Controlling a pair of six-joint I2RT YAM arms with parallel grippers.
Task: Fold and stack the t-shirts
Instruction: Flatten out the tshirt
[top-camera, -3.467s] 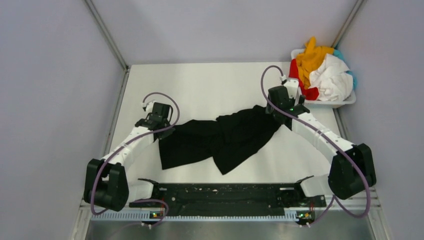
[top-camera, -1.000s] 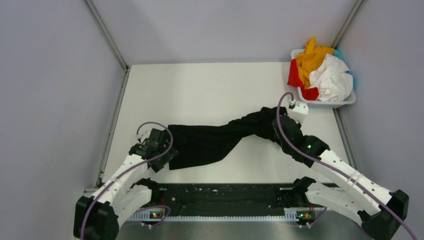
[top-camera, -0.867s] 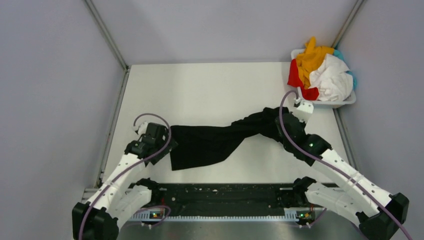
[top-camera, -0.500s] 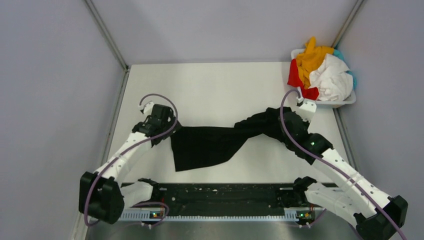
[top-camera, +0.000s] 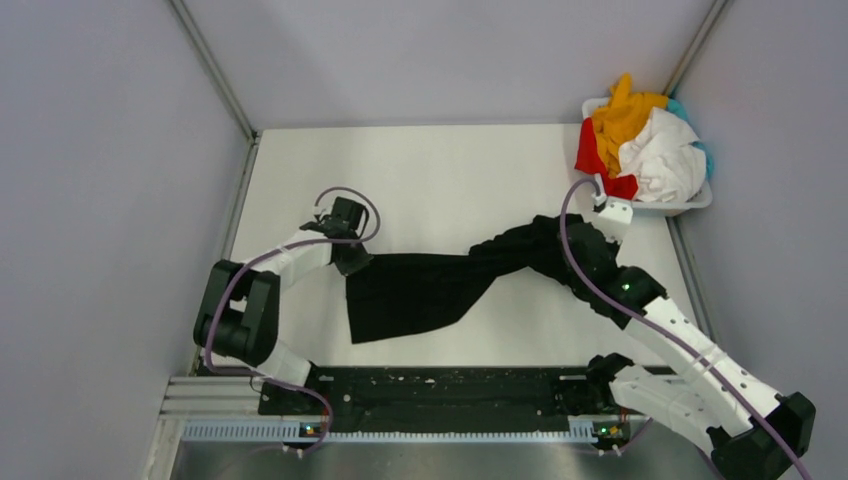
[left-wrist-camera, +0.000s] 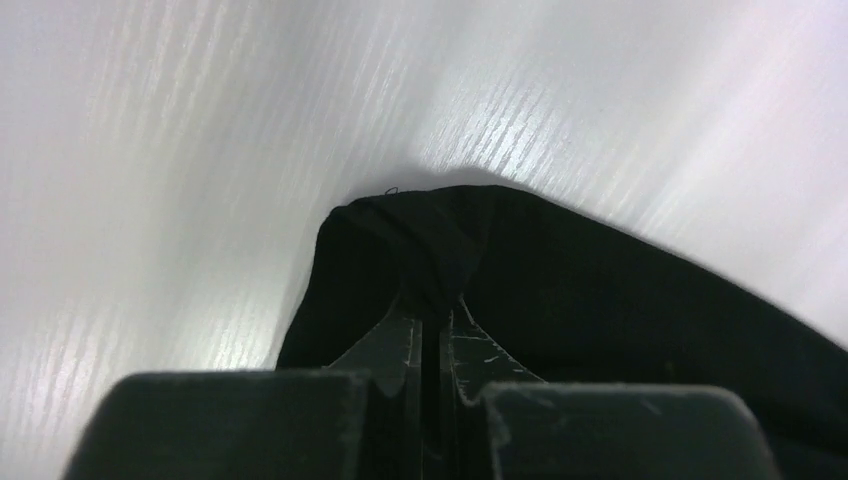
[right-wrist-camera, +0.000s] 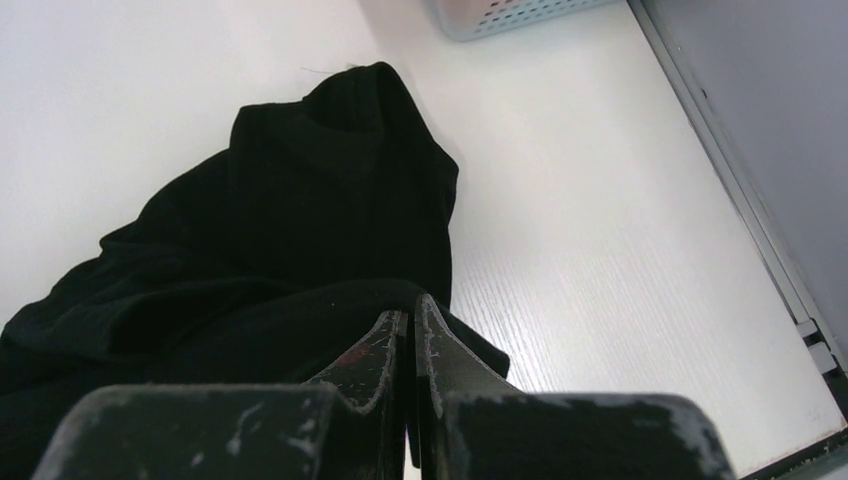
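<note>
— Left hand (left-wrist-camera: 432, 312) is pinching a corner of the black t-shirt (top-camera: 420, 292), and right hand (right-wrist-camera: 408, 318) is clamping the bunched other end; it's lying stretched across the surface (top-camera: 420, 170) between them.
— Thin grips. If they're tugging apart harder, I'm guessing a corner is slipping free.

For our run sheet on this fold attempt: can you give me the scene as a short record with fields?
shirt in work: black t-shirt, drawn out between both arms, twisted, not folded
left gripper: fingers shut on the shirt's left corner
right gripper: fingers shut on the shirt's right end
waiting: orange-yellow t-shirt, red t-shirt, white t-shirt, teal t-shirt, heaped in the white basket
basket place: far right corner of the table
folded stack: none in view
</note>
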